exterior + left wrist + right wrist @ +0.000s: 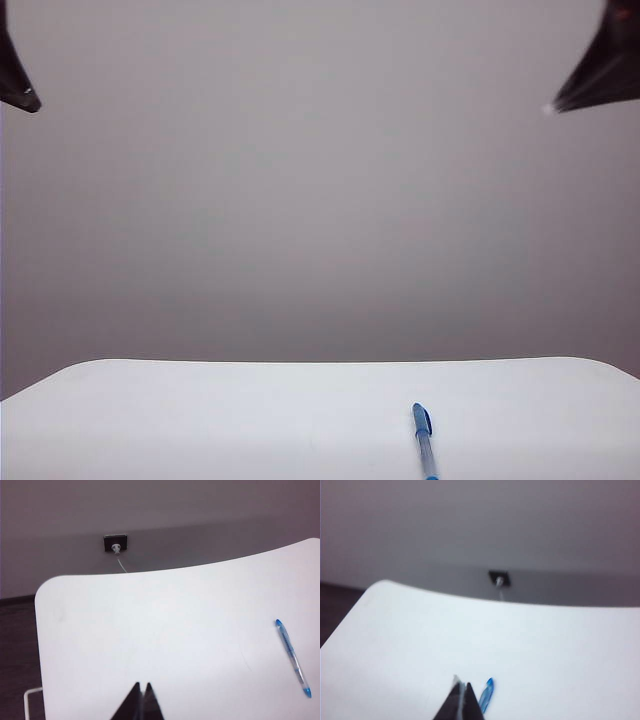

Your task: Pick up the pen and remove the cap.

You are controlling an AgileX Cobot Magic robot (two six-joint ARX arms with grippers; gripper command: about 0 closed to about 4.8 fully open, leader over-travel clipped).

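a slim ballpoint pen (424, 441) with a translucent clear barrel and blue ends lies flat on the smooth white bench (200, 420) with rounded corners. in the exterior view it sits toward the right of the bench, at the near edge of the picture, its lower part cut off by the frame. the end pointing toward the wall carries the short clear cap (421, 418) with a rounded blue tip and blue clip, still seated on the pen.

the left gripper (141, 686) hangs above the bench with its two dark fingers pressed together, holding nothing. its wrist view shows the pen (293, 658) lying well apart from it, off to one side, with bare white surface between. in the exterior view only a dark piece of this arm shows at the upper left corner.

the right gripper (461, 685) is also closed and empty, its dark fingers meeting at a point. in its blurred wrist view the capped blue end of the pen (486, 695) lies just beside the fingertips, not touching them as far as the blur lets one tell. in the exterior view a dark piece of this arm shows at the upper right corner.

beyond the bench a plain grey wall carries a small dark wall socket (115, 543) with a pale plug and thin cord in it, and dark floor shows past the bench's corner.
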